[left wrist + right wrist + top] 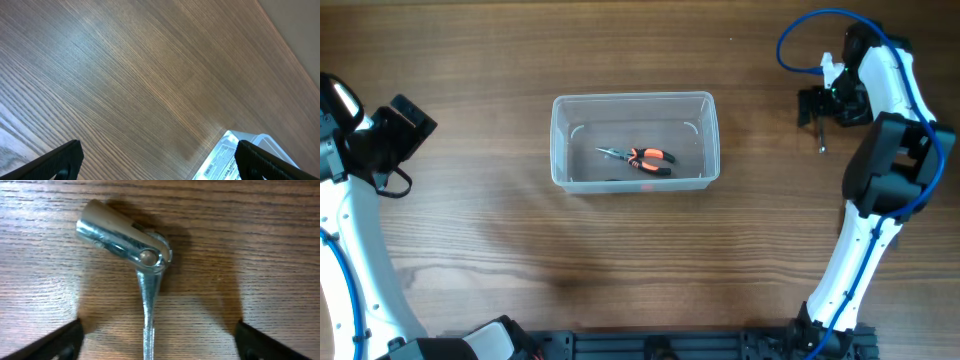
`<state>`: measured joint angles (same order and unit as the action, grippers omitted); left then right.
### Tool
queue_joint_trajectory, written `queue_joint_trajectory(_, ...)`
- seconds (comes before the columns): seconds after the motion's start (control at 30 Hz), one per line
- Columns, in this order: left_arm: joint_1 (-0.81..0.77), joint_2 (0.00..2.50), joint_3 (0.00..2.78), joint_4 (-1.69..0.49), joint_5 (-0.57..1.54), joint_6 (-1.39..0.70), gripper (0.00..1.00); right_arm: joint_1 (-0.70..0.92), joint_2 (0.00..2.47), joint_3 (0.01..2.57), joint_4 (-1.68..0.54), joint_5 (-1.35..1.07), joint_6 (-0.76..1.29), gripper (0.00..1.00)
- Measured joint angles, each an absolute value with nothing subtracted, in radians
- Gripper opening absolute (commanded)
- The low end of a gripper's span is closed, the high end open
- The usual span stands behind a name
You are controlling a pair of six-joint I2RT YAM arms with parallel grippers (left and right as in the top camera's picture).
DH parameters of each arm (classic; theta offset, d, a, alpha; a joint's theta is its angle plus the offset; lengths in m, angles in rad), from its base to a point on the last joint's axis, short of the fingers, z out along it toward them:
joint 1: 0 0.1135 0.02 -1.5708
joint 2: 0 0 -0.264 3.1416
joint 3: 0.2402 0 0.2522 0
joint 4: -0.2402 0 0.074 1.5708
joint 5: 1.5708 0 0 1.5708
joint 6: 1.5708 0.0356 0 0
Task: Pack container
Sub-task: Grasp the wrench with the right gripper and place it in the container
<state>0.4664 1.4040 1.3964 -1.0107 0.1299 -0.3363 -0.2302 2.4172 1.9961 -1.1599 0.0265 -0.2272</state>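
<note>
One wrench [146, 275] lies between your two released right fingers [50, 342], untouched; one tub [632, 96], holding one pair of pliers [642, 158], sits near your two released left fingers [55, 162].

We can read no text anywhere: the only print is a white barcode label [219, 163] on the container [257, 141], too blurred to make out.
</note>
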Motion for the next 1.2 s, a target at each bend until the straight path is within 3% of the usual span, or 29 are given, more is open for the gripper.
queue_joint_trajectory(0.07,0.466,1.404,1.396,-1.011,0.130,-0.336,1.00,-0.231,2.417,1.996,-1.159,0.027,-0.233,0.44)
queue_joint_trajectory(0.17,0.466,1.404,1.396,-1.011,0.130,-0.336,1.00,-0.231,2.417,1.996,-1.160,0.027,-0.221,0.23)
queue_joint_trajectory(0.33,0.466,1.404,1.396,-1.018,0.130,-0.336,1.00,-0.232,2.417,1.996,-1.163,0.027,-0.208,0.04)
queue_joint_trajectory(0.8,0.466,1.404,1.396,-1.029,0.130,-0.336,1.00,-0.189,2.395,1.995,-1.185,-0.045,-0.213,0.04)
queue_joint_trajectory(0.93,0.466,1.404,1.396,-1.029,0.130,-0.336,1.00,-0.057,2.204,1.988,-1.153,-0.059,-0.286,0.04)
queue_joint_trajectory(1.07,0.466,1.404,1.396,-1.029,0.130,-0.336,1.00,0.179,1.924,2.006,-1.149,-0.072,-0.435,0.04)
queue_joint_trajectory(1.2,0.466,1.404,1.396,-1.029,0.130,-0.336,1.00,0.413,1.870,2.017,-1.221,-0.097,-0.638,0.05)
